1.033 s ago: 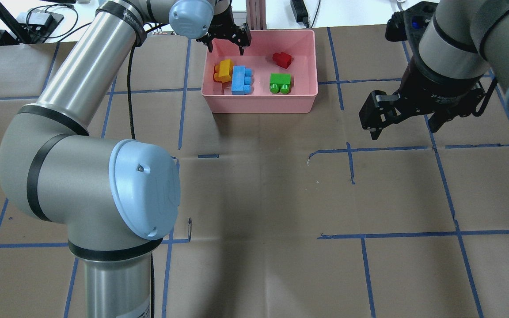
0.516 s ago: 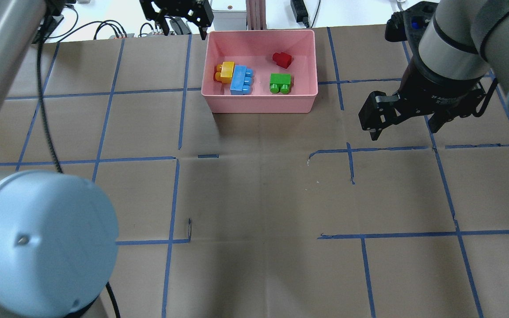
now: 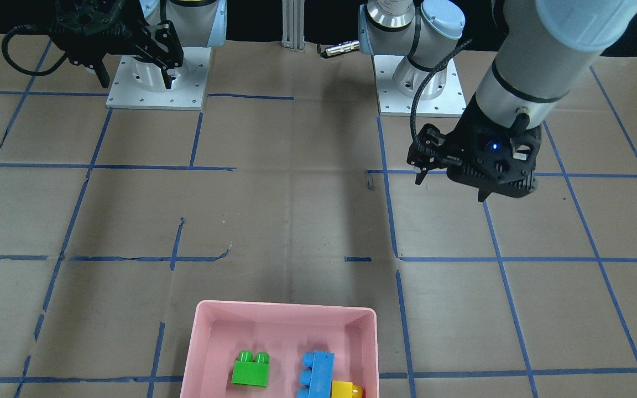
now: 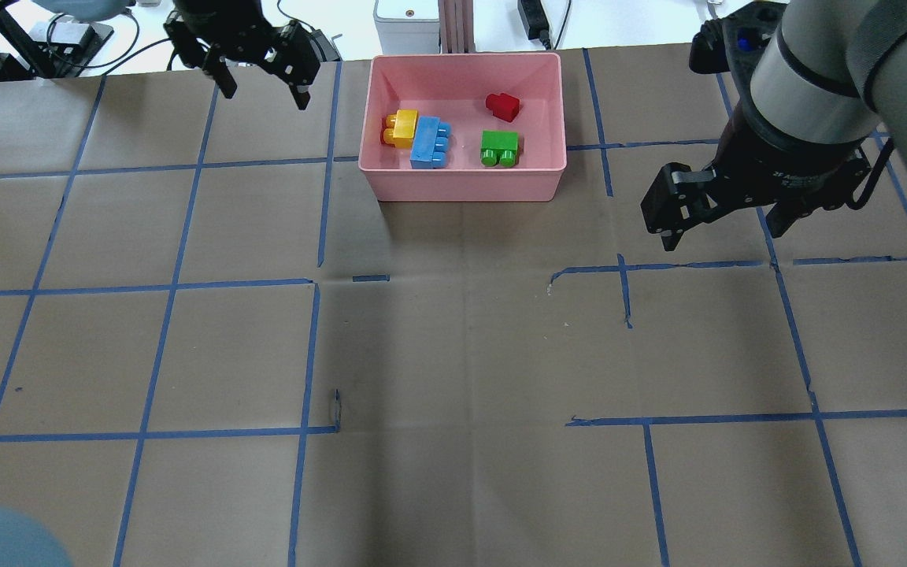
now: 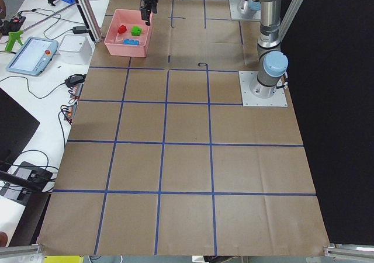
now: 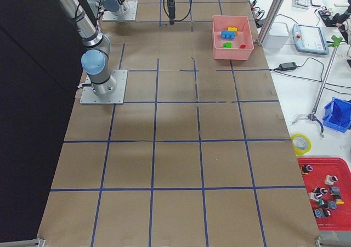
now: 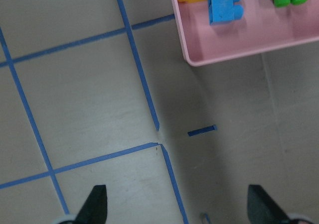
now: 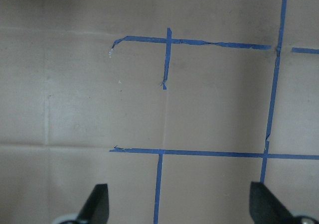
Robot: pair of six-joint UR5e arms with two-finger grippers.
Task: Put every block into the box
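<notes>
All 4 bricks lie inside the shallow pink plastic box (image 4: 461,186) at the far edge of the brown paper-covered tabletop (image 4: 453,354). The yellow 2-stud brick (image 4: 404,128) touches the longer blue 3-stud brick (image 4: 427,142). The green 2-stud brick (image 4: 499,147) and the small red 1-stud brick (image 4: 503,105) sit apart on the other side. No brick shows on the tabletop, so the placing looks finished and the step in hand is the retreat.

The left fingers (image 4: 298,79) are spread wide with nothing between them, hanging above the tabletop beside the box, on the robot's left of it. The right fingers (image 4: 660,206) are likewise spread and empty, well off to the other side. The next move probably calls only for parking both arms clear of the box, without brushing its wall.

Compared with 1 second ago, the left fingers have left the box's far-left corner and swung out sideways, and the arm's big elbow has gone from the overhead view. The blue brick has turned slightly. The right arm has barely moved.
</notes>
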